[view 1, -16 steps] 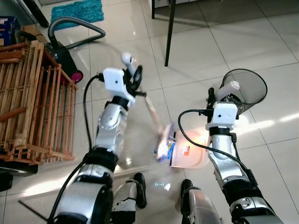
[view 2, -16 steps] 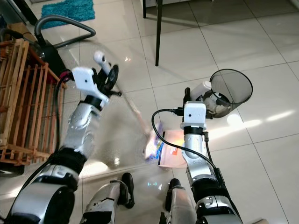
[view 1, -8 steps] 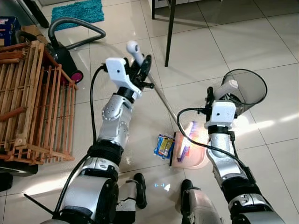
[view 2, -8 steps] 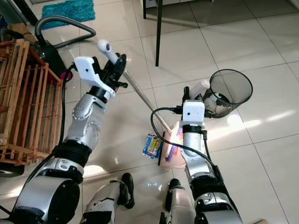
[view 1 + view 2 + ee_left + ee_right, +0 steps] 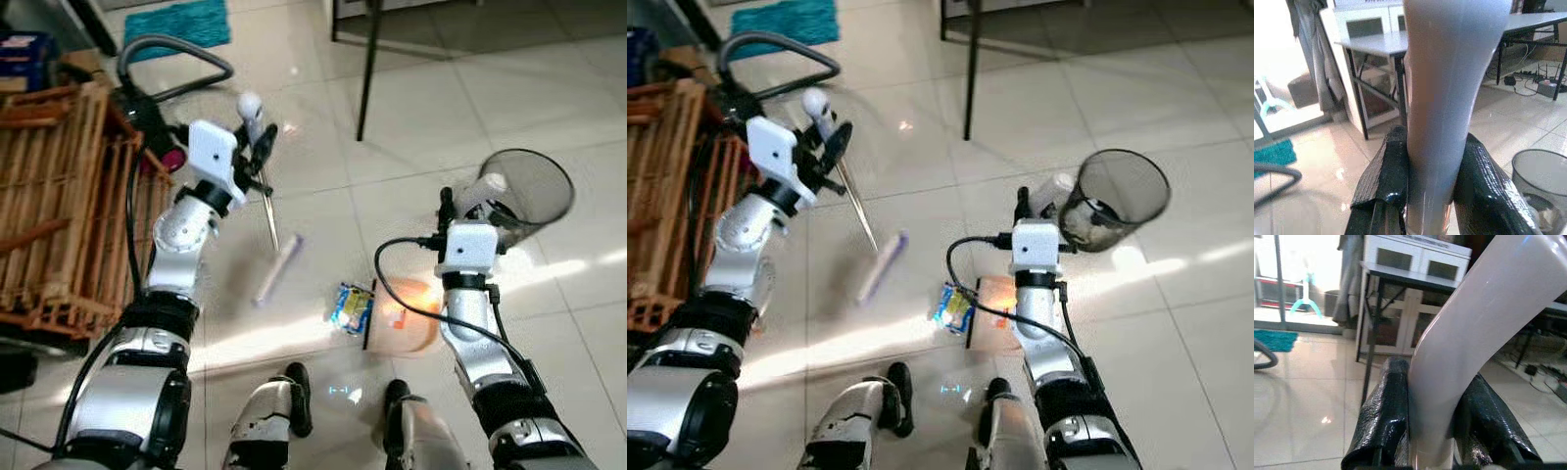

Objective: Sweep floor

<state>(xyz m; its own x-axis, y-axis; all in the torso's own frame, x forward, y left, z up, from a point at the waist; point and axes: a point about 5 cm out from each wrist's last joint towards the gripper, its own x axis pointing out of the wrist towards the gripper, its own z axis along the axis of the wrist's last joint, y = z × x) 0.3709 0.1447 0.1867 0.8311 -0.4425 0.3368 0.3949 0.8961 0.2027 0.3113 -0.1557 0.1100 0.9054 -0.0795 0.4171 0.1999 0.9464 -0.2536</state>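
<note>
Two grippers are at work on your tiled floor (image 5: 549,88), each clamped on a handle. Start at your far left: a wooden crate (image 5: 59,196) stands there, with a vacuum (image 5: 147,113) and its grey hose (image 5: 176,49) just behind it, and a teal rug (image 5: 176,22) at the top edge of the floor. Next comes your left gripper (image 5: 257,157), raised beside the crate. Its fingers (image 5: 1383,181) press on both sides of the pale broom (image 5: 265,225) handle, which the left wrist view shows upright between them. The thin shaft runs down from the gripper to the purple brush head, which is blurred and sits near the floor, well to the left of the litter. The litter is a blue and yellow wrapper (image 5: 350,306) lying on the tile, touching or just beside the dark front lip of the dustpan (image 5: 402,318). The pan is a pale tray resting on the floor between your feet and the bin. Your right gripper (image 5: 1437,431) holds the pan's curved white handle, and the right wrist view shows its fingers (image 5: 1381,421) tight against it. A black table leg (image 5: 369,64) stands farther back. At your right, a dark mesh bin (image 5: 524,191) stands just beyond the pan handle, with some scraps inside.
</note>
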